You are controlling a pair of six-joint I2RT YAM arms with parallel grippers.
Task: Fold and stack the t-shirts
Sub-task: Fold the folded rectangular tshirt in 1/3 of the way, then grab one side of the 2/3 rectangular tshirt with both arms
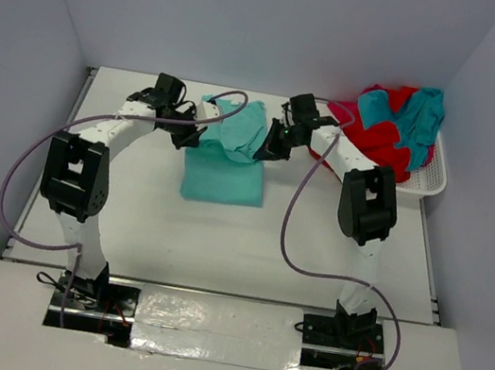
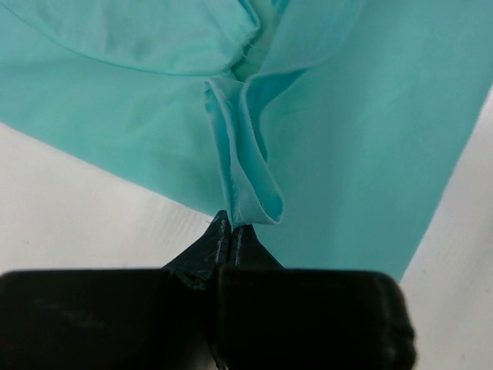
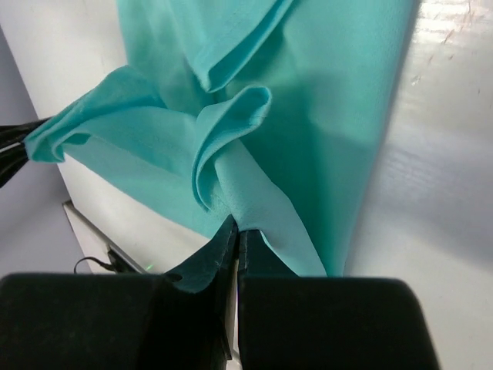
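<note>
Containers: one white mesh basket (image 1: 428, 183), to the right of the right gripper (image 1: 269, 146) and well apart from it. It holds piled shirts (image 1: 391, 134) in red, teal and a strip of magenta, heaped above the rim. They are tangled, so their number cannot be told. The heap hides the basket's far wall, and the right arm crosses in front of its near left corner.

Teal shirt (image 1: 224, 167): it is outside the basket, between the two grippers. The part nearer the arm bases lies flat on the table (image 1: 217, 247). The part at the fingertips is lifted and bunched.

Left gripper (image 1: 189, 135): the jaws are pressed together, pinching a folded edge of the teal shirt. In its wrist view the fold rises straight out of the tips, with the rest of the cloth spread beyond and to the right.

Right gripper: the jaws are pressed together, pinching a rolled edge of the same shirt. Loose folds curl just beyond the tips.

Hard to make out:
- Whether either pinched edge is sleeve, hem or collar cannot be told.
- The cloth inside both pairs of jaws is hidden.
- At the far left of the right wrist view a dark tip holds a corner of the cloth, and the frame cuts it off
</note>
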